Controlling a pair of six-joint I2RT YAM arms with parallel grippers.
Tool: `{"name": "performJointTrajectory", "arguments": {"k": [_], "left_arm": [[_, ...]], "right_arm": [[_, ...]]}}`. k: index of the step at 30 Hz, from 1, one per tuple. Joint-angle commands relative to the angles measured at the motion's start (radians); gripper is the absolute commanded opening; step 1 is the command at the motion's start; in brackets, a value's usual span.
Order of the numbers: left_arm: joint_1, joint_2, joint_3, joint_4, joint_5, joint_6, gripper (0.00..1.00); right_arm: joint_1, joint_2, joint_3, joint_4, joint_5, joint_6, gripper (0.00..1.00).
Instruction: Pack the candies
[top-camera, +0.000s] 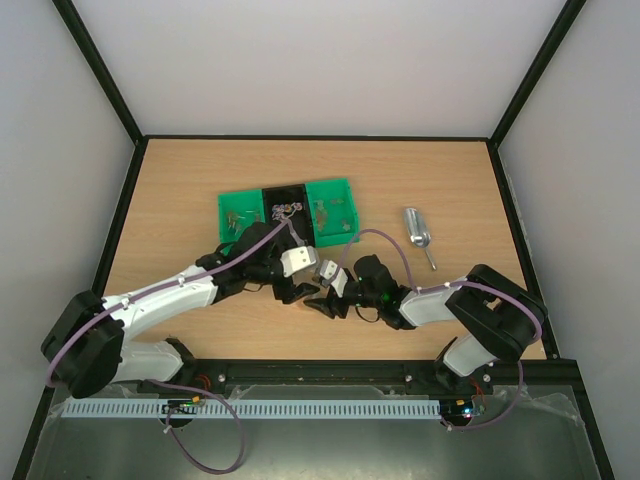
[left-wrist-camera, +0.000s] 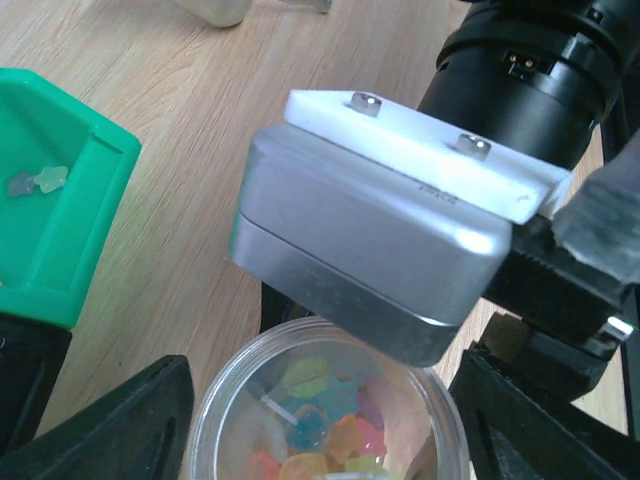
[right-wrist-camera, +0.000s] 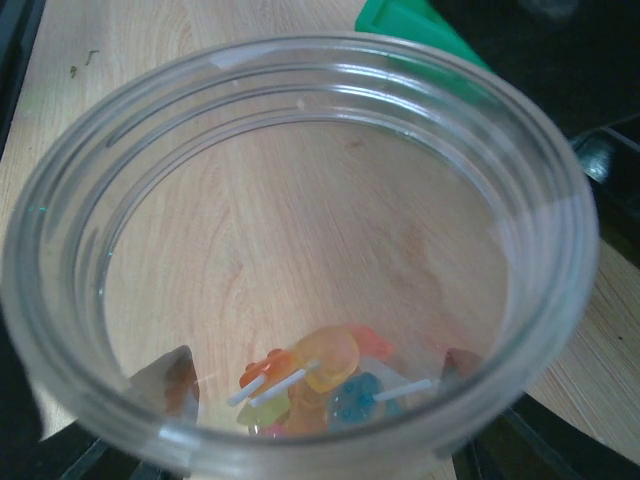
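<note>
My top camera sits high behind my two bases, looking forward and down from far enough to take in the whole table (top-camera: 180, 180). My left-wrist camera looks steeply down from close by onto the jar (left-wrist-camera: 215, 400) mouth and a corner of the green tray (left-wrist-camera: 60, 230). My right-wrist one stares into that same jar from nearer still, tray edge at its top.

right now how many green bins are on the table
2. One green bin sits left of the black bin, the other right of it, nearer the metal scoop. No third shows, though one could be hidden.
</note>
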Motion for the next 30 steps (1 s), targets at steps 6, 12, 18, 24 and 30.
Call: {"name": "performJointTrajectory", "arguments": {"k": [6,12,18,24,30], "left_arm": [[-0.002,-0.01,-0.014,0.002,-0.005,0.036,0.86],[-0.002,-0.017,-0.034,-0.003,0.011,0.038,0.9],[-0.002,0.002,-0.022,0.0,-0.008,0.046,0.73],[0.003,-0.017,-0.024,-0.037,0.071,0.135,0.59],[0.031,0.034,0.043,-0.267,0.21,0.445,0.54]], "right_arm": [[0.005,-0.002,-0.007,-0.021,0.017,0.001,0.51],[0.006,-0.001,-0.007,-0.022,0.015,0.0,0.51],[0.005,0.0,-0.007,-0.023,0.01,-0.006,0.51],[0.005,-0.001,-0.01,-0.041,-0.021,-0.048,0.5],[0.004,-0.005,-0.007,-0.066,-0.066,-0.138,0.49]]}}
